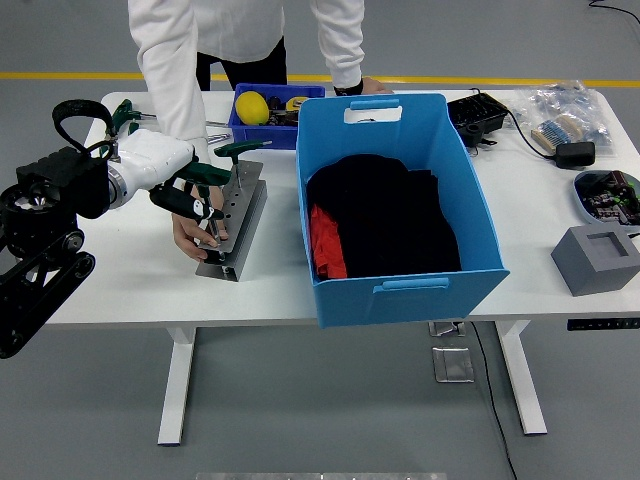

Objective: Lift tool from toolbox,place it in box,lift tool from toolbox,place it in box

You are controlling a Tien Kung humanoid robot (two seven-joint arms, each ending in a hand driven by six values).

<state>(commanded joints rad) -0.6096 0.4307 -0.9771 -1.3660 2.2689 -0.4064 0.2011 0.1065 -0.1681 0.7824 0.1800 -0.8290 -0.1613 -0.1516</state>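
Currently the robot's left hand (pixel 185 195), white shell with black fingers (pixel 200 212), sits over the grey metal tool rack (pixel 233 218) near the white bench's (pixel 130 275) left edge, fingers curled around a green-handled tool (pixel 205 176) in the rack. A person's hand (pixel 195 238) presses on the rack's front-left side, just beside the robot's fingers. Another green-handled tool (pixel 238 150) sticks up at the rack's far end. Big blue plastic box (pixel 395 205) stands right of the rack, dark cloth and something red inside
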